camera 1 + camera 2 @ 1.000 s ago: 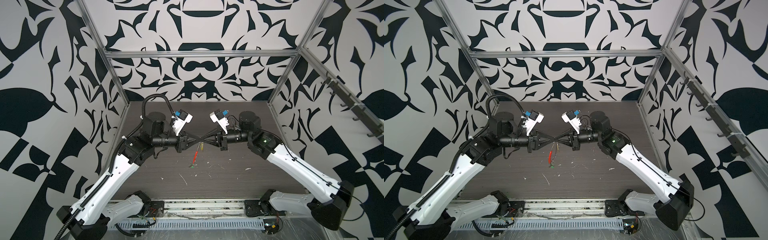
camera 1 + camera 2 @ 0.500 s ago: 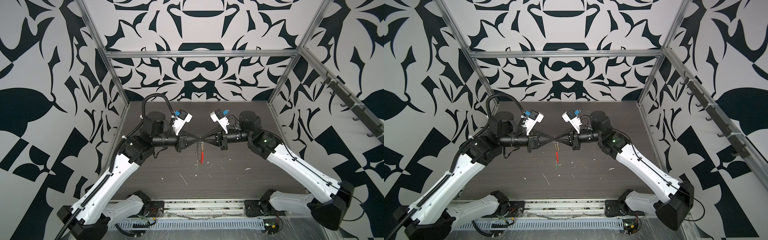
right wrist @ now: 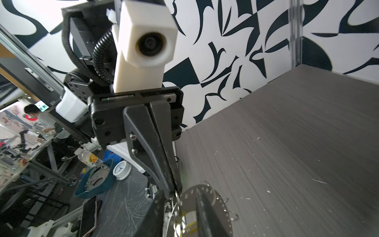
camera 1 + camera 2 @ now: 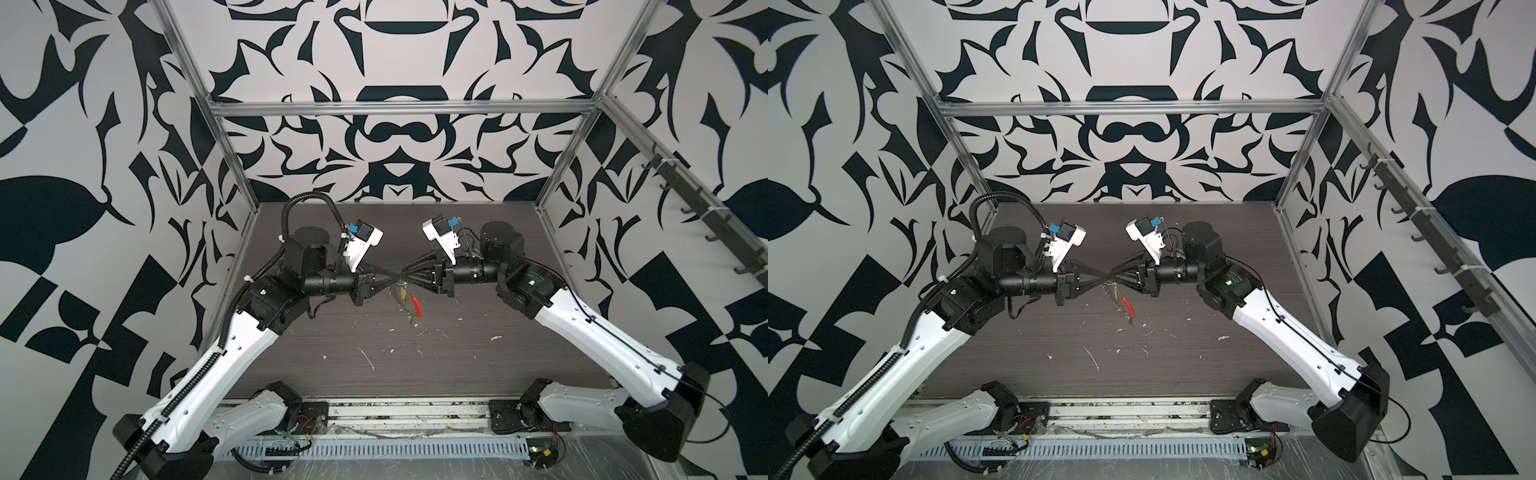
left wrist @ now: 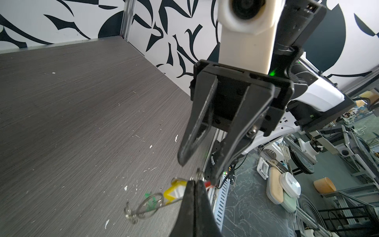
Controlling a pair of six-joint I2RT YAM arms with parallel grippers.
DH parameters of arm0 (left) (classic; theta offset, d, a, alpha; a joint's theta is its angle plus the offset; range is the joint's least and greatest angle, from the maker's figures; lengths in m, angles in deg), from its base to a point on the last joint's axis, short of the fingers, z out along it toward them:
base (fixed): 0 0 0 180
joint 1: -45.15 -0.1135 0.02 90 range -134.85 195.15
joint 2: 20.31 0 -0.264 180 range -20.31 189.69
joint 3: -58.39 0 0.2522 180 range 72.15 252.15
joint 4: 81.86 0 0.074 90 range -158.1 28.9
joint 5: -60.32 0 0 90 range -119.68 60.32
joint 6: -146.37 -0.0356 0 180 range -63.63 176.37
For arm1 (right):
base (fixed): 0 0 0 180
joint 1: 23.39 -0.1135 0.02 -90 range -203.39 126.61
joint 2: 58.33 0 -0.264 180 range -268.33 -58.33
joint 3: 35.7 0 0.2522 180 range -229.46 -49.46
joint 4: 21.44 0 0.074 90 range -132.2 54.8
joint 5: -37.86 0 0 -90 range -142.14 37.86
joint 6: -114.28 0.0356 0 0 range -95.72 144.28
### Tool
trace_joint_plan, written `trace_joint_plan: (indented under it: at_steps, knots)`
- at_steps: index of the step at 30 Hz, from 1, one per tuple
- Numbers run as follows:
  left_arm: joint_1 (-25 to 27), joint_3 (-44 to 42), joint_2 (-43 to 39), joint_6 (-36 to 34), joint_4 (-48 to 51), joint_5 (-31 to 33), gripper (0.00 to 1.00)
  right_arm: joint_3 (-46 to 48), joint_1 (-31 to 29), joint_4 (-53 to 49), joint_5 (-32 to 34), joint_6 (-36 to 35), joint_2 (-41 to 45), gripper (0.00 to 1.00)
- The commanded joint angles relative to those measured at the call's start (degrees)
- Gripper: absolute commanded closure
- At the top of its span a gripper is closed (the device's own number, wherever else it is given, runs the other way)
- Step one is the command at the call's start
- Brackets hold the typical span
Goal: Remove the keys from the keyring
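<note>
I have the left tool pinched shut on the rim of the keyring, which hangs in the air above the surface. In both top views the hoop sits at the centre of the frame, just below the spot where the two tools meet tip to tip, with its red arc on the lower right side. The right tool stands narrowly parted, the hoop passing between its fingers. The yellow key hangs right beside my left tool's fingers. The green key shows only partly, behind a wire loop further out.
</note>
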Motion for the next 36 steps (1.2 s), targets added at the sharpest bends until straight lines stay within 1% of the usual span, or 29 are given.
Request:
trace_joint_plan:
  at_steps: [1, 4, 7, 10, 16, 19, 24, 33, 36]
  knots:
    - [-0.1, -0.9, -1.5, 0.2, -2.5, -0.1, 1.00, -1.8, -0.1, 2.7, 3.8, -1.0, 3.4, 0.63]
    - [-0.1, -1.7, -2.3, 0.8, -4.0, 0.1, 1.00, -0.6, -0.1, 1.6, 9.0, -2.4, 5.7, 0.59]
    - [-0.1, -2.9, -3.3, 1.7, -6.3, 0.3, 1.00, 1.6, -0.1, 0.2, 14.9, -3.9, 7.8, 0.58]
    - [-0.1, -4.0, -4.0, 2.7, -8.5, 0.7, 1.00, 3.8, -0.1, -0.1, 17.8, -4.4, 9.3, 0.55]
    - [-0.1, -5.0, -4.7, 3.7, -11.2, 1.2, 1.00, 7.1, -0.3, 0.9, 15.2, -4.3, 10.4, 0.51]
    - [-0.1, -5.5, -4.8, 4.2, -12.5, 1.9, 1.00, 8.8, -1.1, 2.3, 15.2, -4.3, 11.7, 0.49]
    - [-0.1, -5.8, -4.5, 4.9, -13.7, 2.5, 1.00, 9.5, -3.4, 2.8, 16.5, -5.0, 12.2, 0.48]
    - [-0.1, -5.5, -4.1, 5.8, -14.4, 1.9, 1.00, 7.9, -6.9, 2.9, 21.3, -7.3, 9.7, 0.48]
    - [-0.1, -5.5, -4.0, 5.8, -14.3, 2.0, 1.00, 7.4, -7.6, 3.7, 21.7, -7.4, 9.1, 0.49]
